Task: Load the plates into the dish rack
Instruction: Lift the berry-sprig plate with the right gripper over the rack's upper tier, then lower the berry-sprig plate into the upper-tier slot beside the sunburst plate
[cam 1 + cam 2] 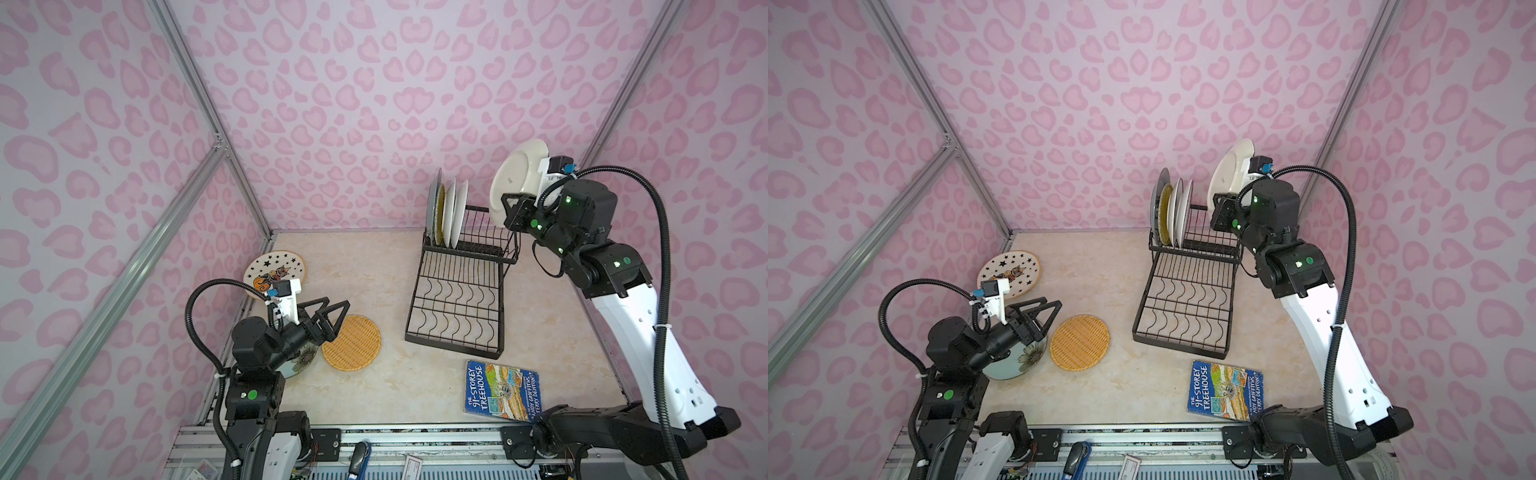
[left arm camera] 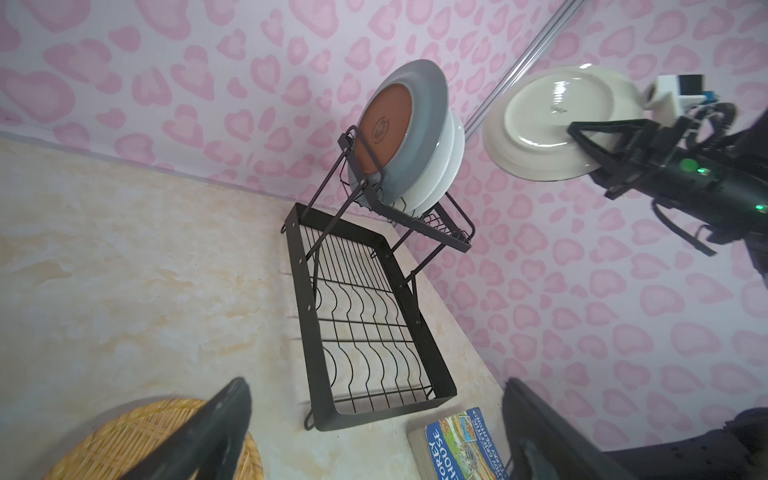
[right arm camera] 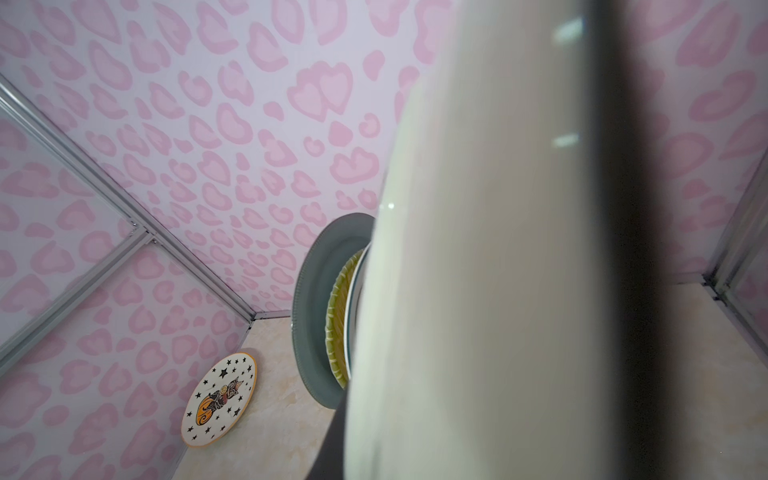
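The black wire dish rack (image 1: 453,347) (image 1: 1179,345) (image 2: 301,291) stands right of centre. Its raised basket holds a teal-grey plate (image 2: 428,108), a yellow one (image 3: 338,328) and two white ones (image 1: 453,212), all on edge. My right gripper (image 1: 513,208) (image 1: 1221,208) is shut on a white plate (image 1: 515,178) (image 2: 557,120) (image 3: 478,249), held upright above the basket's right end. My left gripper (image 1: 332,307) (image 2: 376,384) hangs open and empty over the edge of the orange woven plate (image 1: 352,341) (image 1: 1079,341). A pale green floral plate (image 1: 1021,361) lies under the left arm.
A star-pattern plate (image 1: 276,272) (image 3: 220,399) leans on the left wall. A blue paperback (image 1: 500,390) (image 2: 457,444) lies near the front edge, in front of the rack. Pink-patterned walls close in the back and both sides.
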